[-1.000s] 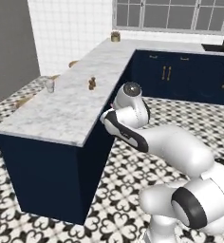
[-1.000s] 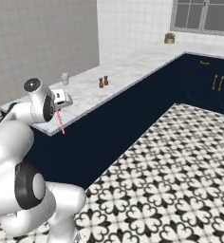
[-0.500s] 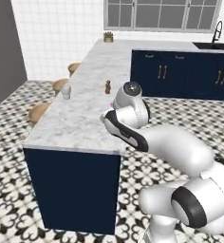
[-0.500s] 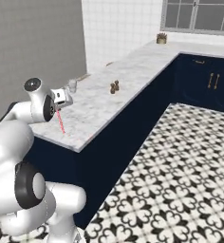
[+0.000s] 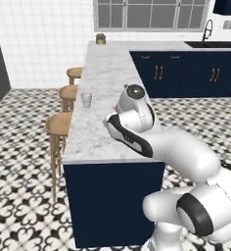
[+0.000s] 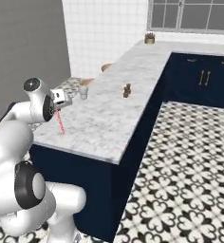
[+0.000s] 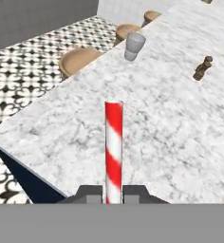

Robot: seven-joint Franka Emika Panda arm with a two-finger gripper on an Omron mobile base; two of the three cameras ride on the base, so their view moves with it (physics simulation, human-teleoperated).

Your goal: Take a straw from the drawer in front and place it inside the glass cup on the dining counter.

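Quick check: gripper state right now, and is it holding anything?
Gripper: closed on the red-and-white straw, held above the dining counter.

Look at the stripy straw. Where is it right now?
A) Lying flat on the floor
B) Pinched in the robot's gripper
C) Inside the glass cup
B: the gripper is shut on the straw, which sticks out over the dining counter, far from the glass cup.
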